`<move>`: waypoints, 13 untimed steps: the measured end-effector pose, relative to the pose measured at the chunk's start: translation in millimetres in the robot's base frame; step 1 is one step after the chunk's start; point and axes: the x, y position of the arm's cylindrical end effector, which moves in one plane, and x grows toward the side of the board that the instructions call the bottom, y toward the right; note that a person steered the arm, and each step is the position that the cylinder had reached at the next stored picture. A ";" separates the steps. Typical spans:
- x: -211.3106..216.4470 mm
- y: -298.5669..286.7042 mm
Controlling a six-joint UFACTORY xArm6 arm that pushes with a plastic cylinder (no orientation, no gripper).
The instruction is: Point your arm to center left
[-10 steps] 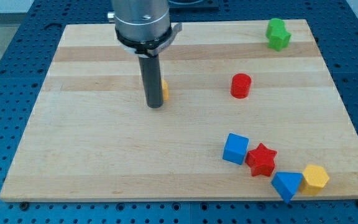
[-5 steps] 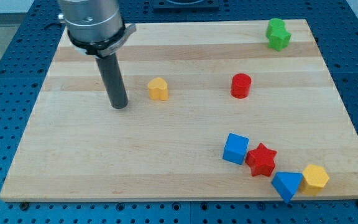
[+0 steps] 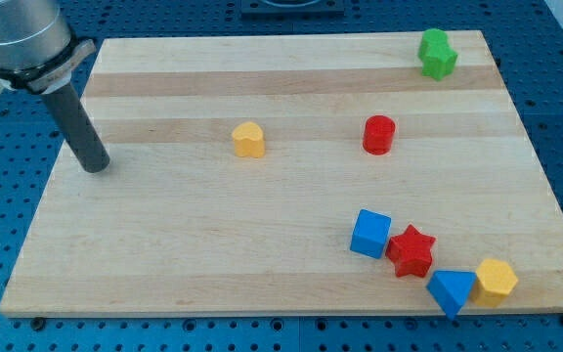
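Observation:
My tip (image 3: 96,166) rests on the wooden board (image 3: 213,254) near its left edge, about mid-height. It touches no block. The nearest block is a small yellow block (image 3: 248,140), well to the tip's right. A red cylinder (image 3: 379,134) stands further right. The dark rod rises from the tip toward the view's top left, into the grey arm body.
A green block (image 3: 437,53) sits at the top right corner. At the bottom right lie a blue cube (image 3: 370,234), a red star (image 3: 411,251), a blue triangular block (image 3: 452,290) and a yellow block (image 3: 497,281), close together. Blue perforated table surrounds the board.
My tip has slid steadily left, from just beside the small yellow block to near the board's left edge. No block has moved.

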 end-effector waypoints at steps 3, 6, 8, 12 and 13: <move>-0.7 -53.4; -2.6 -53.0; -6.2 -53.5; -12.1 -53.3; -14.5 -53.4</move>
